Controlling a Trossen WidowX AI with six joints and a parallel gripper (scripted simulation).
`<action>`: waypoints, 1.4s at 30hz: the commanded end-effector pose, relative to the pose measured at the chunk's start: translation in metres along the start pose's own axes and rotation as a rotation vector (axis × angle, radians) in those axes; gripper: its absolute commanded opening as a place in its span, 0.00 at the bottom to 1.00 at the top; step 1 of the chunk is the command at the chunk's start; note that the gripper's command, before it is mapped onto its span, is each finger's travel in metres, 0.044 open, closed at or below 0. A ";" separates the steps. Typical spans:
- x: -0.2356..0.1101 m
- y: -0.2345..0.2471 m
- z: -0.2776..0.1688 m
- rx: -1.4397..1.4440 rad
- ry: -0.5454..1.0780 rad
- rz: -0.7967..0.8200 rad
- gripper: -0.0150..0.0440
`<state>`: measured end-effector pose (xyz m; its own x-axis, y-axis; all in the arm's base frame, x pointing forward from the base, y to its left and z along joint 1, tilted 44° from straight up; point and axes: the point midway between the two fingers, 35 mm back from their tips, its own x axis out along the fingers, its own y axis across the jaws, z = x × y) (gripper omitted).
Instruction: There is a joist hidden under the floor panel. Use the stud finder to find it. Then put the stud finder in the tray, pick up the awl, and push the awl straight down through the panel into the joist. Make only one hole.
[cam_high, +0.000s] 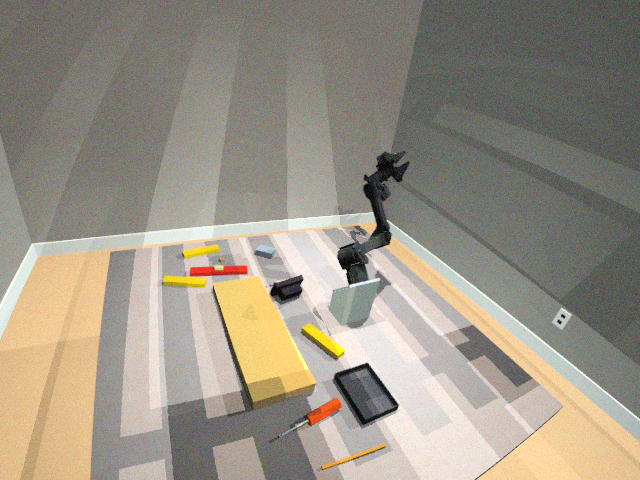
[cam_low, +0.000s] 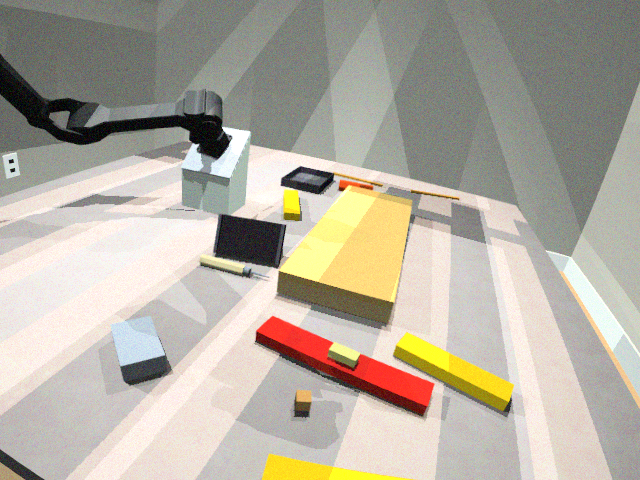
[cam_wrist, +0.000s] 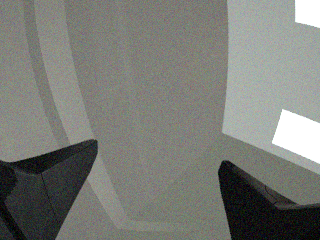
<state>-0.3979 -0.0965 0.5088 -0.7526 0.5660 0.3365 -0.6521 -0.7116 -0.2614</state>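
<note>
The floor panel (cam_high: 263, 335) (cam_low: 351, 242) is a long yellow wooden slab lying flat. The awl (cam_low: 222, 264) has a cream handle and thin metal tip; it lies beside a black piece with a tilted face (cam_high: 287, 288) (cam_low: 249, 240), near one end of the panel. A blue-grey block (cam_high: 265, 251) (cam_low: 138, 343) lies farther from the panel. I cannot tell whether the black piece or the block is the stud finder. The black tray (cam_high: 366, 393) (cam_low: 308, 178) holds nothing visible. My gripper (cam_high: 406, 159) (cam_wrist: 160, 158) is open and empty, raised high, away from everything. Any joist is hidden.
A red bar (cam_high: 227, 270) (cam_low: 294, 342) and yellow bars (cam_high: 184, 281) (cam_high: 201, 251) (cam_high: 322, 341) lie around the panel. An orange-handled screwdriver (cam_high: 324, 411) and an orange stick (cam_high: 354, 456) lie near the tray. A small brown cube (cam_low: 302, 400) lies near the red bar.
</note>
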 end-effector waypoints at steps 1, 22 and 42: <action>0.000 -0.001 0.001 0.001 -0.002 -0.001 0.98; -0.058 -0.267 0.096 0.293 -0.565 -0.403 1.00; -0.261 -0.484 0.055 0.390 -1.039 -1.151 1.00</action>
<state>0.0778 0.0740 0.6181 0.4802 0.4791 0.7348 -0.6759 -0.3318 0.6581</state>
